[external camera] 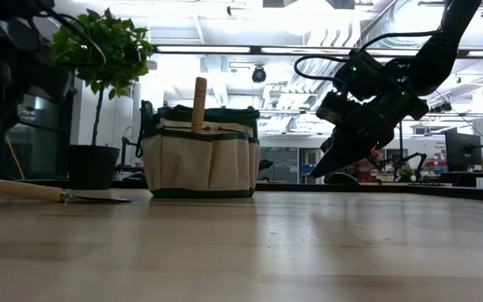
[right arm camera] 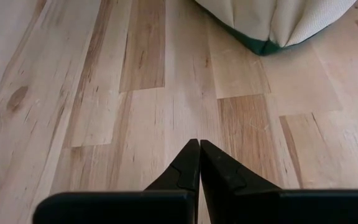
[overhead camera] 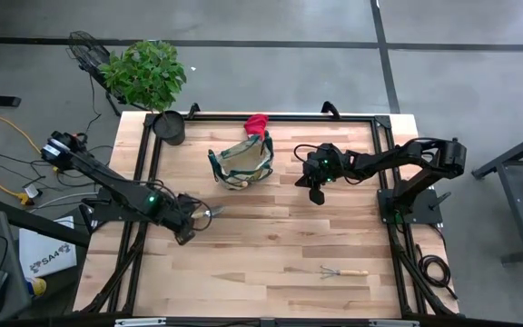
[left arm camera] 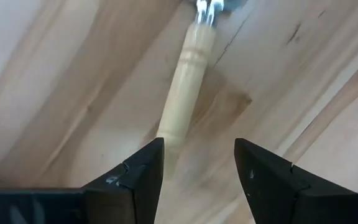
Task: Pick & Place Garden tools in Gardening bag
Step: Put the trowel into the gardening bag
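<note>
Here, left gripper (left arm camera: 197, 163) jaws apart around trowel (left arm camera: 185, 87) handle; right gripper (right arm camera: 199, 163) closed, empty.

Pale smooth wooden tabletop (overhead camera: 271, 245), tan cloth bag (external camera: 199, 159) with green trim, turned-wood tool handle (left arm camera: 185, 87) with metal neck.

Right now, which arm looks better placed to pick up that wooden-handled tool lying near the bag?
The left. Its pincer stands open right at the tool's wooden handle, lined up with it. The right pincer is shut and hangs above the table on the far side of the gardening bag.
</note>
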Motion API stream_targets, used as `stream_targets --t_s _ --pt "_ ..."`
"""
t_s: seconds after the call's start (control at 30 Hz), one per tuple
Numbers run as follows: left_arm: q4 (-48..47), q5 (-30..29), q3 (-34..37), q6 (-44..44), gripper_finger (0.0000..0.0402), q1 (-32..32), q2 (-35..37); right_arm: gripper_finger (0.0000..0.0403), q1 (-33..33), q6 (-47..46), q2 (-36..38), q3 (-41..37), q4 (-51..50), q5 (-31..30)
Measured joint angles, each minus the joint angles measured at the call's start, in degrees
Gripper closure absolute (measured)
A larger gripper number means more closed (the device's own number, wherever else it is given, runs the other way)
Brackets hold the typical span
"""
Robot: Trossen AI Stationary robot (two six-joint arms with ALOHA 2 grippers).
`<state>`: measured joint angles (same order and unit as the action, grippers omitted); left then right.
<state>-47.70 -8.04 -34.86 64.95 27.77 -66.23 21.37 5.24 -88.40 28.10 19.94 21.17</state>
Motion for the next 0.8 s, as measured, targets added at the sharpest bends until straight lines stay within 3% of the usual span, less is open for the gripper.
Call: stream_targets --t_s 0.2,0.8 --pt "-1.0 6.1 0.4 0.1 0.0210 0.0 -1.2 0.0399 0.0 -0.1 0.0 0.0 0.0 0.0" --pt "-2.5 5.2 0.5 -0.2 0.0210 0.0 -4.2 0.0399 0.0 0.1 0.0 0.0 0.0 0.0"
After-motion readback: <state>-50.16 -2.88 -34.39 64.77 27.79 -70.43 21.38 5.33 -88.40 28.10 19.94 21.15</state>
